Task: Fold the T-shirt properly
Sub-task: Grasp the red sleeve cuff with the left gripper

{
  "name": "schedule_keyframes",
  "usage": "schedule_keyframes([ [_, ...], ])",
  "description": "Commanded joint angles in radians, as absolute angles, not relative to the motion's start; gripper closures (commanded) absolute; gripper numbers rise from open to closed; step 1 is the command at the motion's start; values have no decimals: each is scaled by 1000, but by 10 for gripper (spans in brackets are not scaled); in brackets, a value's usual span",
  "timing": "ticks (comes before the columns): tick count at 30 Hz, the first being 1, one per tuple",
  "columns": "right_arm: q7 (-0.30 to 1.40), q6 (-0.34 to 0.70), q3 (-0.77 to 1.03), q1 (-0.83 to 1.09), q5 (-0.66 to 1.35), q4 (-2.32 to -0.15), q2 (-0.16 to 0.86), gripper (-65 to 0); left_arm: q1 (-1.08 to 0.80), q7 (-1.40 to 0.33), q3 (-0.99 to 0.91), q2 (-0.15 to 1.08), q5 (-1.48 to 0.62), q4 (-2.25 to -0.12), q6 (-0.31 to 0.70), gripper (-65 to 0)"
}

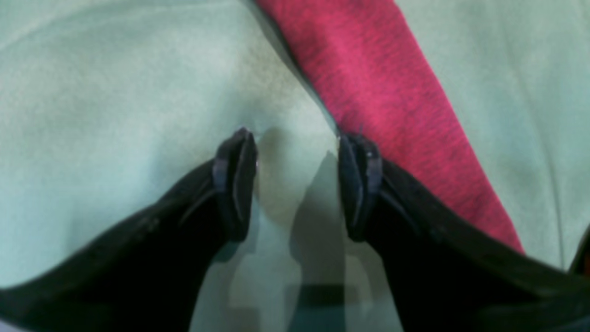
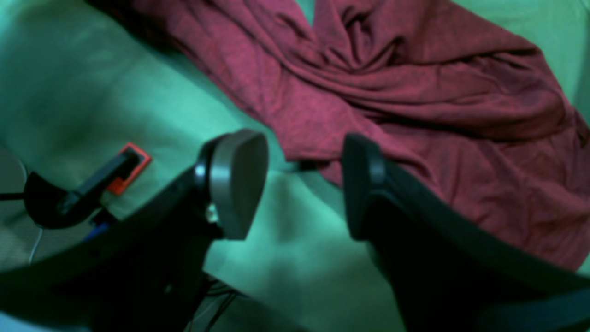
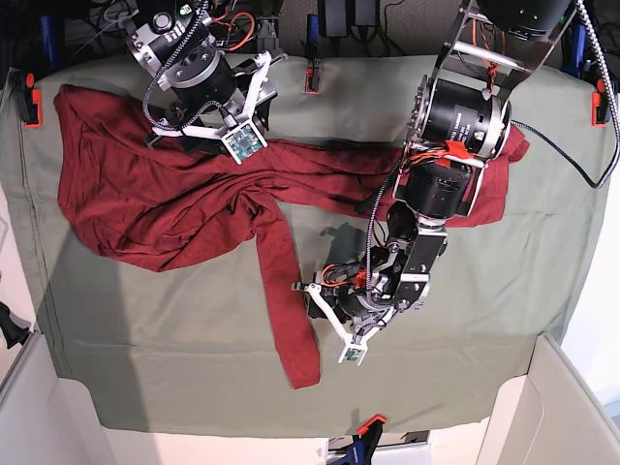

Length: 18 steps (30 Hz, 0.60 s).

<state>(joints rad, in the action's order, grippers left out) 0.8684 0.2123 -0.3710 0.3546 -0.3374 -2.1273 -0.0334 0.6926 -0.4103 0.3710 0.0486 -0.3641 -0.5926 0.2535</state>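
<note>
T-shirt [image 3: 184, 199] lies crumpled across the far half of your green table cloth [image 3: 145, 339], one long sleeve [image 3: 286, 300] trailing toward the near edge. Your left gripper [image 1: 297, 138] hangs low beside that sleeve with its jaws spread, nothing between them but cloth below. Your right gripper [image 2: 302, 152] hovers over the shirt's far edge, jaws likewise apart and empty. You have no readable writing anywhere; the shirt shows no label or print.

The base view looks straight down on the whole counter [image 3: 116, 373] from high up; each wrist view peers close past its end effector; all share the T-shirt [image 3: 165, 199].
</note>
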Motion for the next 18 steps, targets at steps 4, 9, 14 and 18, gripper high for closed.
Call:
schedule_keyframes([
  [4,850,205,-373,359,-337,-2149,-39,-312,706,-396,368,20,-361,-607,257,-324],
  [9,850,205,-373,361,-337,-2151,-39,-312,701,-388,368,16,-362,-607,256,-324],
  [14,850,205,-373,361,-337,-2151,-39,-312,701,-398,368,16,-400,-607,290,-324],
  [18,850,205,-373,361,-337,-2151,-39,-312,701,-405,368,11,-429,-607,342,-324],
])
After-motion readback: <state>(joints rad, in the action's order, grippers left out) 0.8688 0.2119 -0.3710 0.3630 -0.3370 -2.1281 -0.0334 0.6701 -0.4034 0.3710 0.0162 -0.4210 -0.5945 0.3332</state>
